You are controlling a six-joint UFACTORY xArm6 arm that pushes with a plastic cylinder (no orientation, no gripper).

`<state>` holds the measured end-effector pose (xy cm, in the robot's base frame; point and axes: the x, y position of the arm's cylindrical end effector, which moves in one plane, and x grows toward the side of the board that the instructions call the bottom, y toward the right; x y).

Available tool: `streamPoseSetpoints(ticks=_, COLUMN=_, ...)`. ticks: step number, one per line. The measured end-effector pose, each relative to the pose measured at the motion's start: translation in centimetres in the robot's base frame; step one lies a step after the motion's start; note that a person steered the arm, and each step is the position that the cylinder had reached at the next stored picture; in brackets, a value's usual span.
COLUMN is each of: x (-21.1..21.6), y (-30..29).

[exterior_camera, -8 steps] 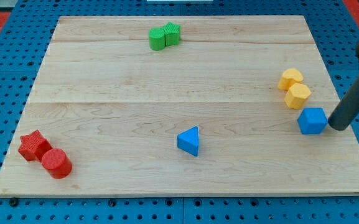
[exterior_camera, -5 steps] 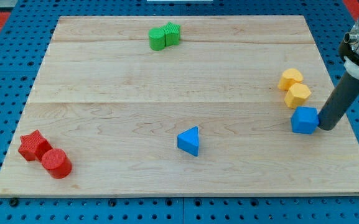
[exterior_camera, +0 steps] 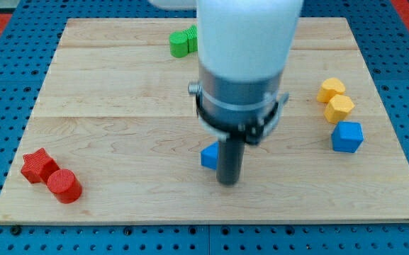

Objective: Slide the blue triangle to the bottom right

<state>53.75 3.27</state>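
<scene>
A: What sits at the view's left?
B: A red star [exterior_camera: 37, 164] touching a red cylinder [exterior_camera: 64, 186]; a green block [exterior_camera: 182, 42] up top.
A: And mid-board?
B: The blue triangle [exterior_camera: 209, 157], partly hidden behind the rod. My tip [exterior_camera: 228, 182] holds nothing, just right of it.
A: Right side?
B: Two yellow blocks [exterior_camera: 331, 90] [exterior_camera: 340, 108] and a blue cube [exterior_camera: 347, 137].

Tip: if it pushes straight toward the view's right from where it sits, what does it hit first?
Probably nothing close: my tip sits just right of the blue triangle, partly hiding it. The blue cube lies further up the view, so it likely passes below it; depth is unclear.
</scene>
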Motion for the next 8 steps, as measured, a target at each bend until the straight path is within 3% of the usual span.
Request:
streamPoseSetpoints(ticks=1, x=-2.3, y=0.8)
streamPoseSetpoints(ticks=2, x=-1.5, y=-5.3)
streamPoseSetpoints(ticks=3, x=-3.4, y=-9.0)
streamPoseSetpoints(ticks=4, x=-5.7, y=-6.2)
streamPoseSetpoints(ticks=6, x=-3.1, y=10.6)
streamPoseSetpoints(ticks=7, x=-2.0, y=14.4)
streamPoseSetpoints(ticks=8, x=0.1, y=14.1)
